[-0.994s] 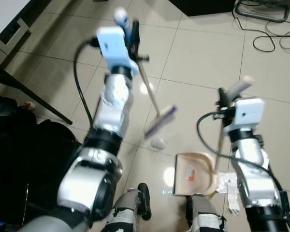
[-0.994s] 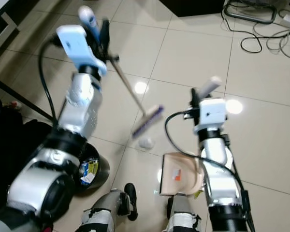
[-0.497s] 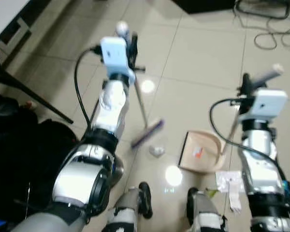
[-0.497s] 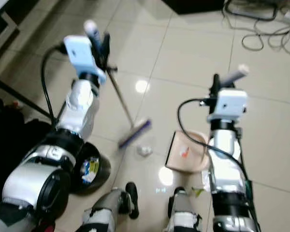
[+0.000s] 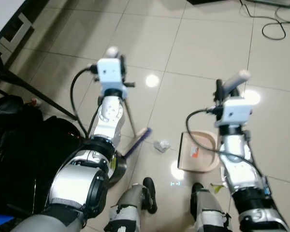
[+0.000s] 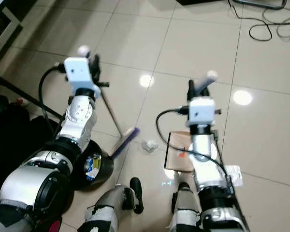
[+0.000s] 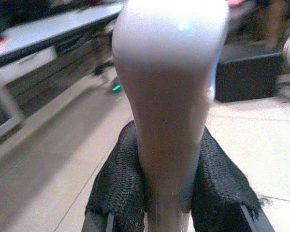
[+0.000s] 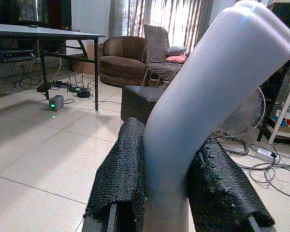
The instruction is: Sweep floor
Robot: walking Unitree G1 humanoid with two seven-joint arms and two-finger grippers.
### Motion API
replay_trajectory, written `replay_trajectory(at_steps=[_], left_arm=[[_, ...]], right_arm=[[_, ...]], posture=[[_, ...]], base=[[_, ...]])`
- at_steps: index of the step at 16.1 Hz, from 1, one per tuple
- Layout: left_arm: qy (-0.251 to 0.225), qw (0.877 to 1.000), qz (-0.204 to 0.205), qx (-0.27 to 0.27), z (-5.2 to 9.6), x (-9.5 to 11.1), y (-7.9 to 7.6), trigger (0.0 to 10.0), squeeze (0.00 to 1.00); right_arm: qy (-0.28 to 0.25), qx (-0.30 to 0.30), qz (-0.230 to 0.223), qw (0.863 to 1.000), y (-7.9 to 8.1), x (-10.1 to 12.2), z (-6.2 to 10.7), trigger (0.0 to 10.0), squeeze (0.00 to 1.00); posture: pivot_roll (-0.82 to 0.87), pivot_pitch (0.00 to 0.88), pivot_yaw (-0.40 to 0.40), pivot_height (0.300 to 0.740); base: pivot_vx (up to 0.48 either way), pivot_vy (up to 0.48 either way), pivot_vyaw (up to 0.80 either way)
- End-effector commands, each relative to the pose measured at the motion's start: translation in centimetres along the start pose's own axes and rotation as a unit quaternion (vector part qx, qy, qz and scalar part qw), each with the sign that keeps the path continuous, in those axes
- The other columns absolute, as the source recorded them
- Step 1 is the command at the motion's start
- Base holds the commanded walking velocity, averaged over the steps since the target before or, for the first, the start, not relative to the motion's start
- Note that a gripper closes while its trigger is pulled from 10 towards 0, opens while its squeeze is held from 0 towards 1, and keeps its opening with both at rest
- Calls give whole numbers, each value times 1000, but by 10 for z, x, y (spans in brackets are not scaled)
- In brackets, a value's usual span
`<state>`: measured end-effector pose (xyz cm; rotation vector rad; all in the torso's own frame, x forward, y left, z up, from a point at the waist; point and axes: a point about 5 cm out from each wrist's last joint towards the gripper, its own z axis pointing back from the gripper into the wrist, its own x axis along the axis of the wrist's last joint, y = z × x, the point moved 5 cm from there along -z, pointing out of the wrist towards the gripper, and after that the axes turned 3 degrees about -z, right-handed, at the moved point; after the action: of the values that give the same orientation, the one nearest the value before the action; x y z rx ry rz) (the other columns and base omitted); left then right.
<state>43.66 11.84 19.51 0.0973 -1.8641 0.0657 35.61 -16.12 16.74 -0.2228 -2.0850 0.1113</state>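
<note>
My left gripper (image 5: 122,64) is shut on the upper end of a wooden broom handle (image 7: 169,111), with its black pads (image 7: 117,188) pressed on both sides. The broom slants down to its purple-bristled head (image 5: 139,141) on the tiles. A crumpled paper wad (image 5: 161,145) lies just right of that head. My right gripper (image 5: 219,93) is shut on the grey dustpan handle (image 8: 208,106). The beige dustpan (image 5: 199,153) rests on the floor right of the wad, its mouth facing it.
A black bin (image 6: 93,166) holding litter stands by my left foot. Black bags (image 5: 19,154) and dark table legs (image 5: 24,89) crowd the left side. Paper scraps (image 6: 234,175) lie near my right foot. Cables (image 5: 278,29) trail at the far right.
The broom head has drawn back from beyond the paper wad to its left, closer to me. The dustpan has shifted forward beside the wad. The camera has also moved.
</note>
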Motion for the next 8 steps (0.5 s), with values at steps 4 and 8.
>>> replay_trajectory(at_steps=[4,8], left_arm=[[54,998,19,32,3,-18,0,10000,0],[87,990,107,31,8,-21,-28,10000,0]], right_arm=[[30,32,-19,999,33,-14,24,10000,0],[29,64,-12,997,59,-8,33,10000,0]], posture=[[23,386,244,740],[-7,385,247,740]], base=[[0,0,0],[0,0,0]])
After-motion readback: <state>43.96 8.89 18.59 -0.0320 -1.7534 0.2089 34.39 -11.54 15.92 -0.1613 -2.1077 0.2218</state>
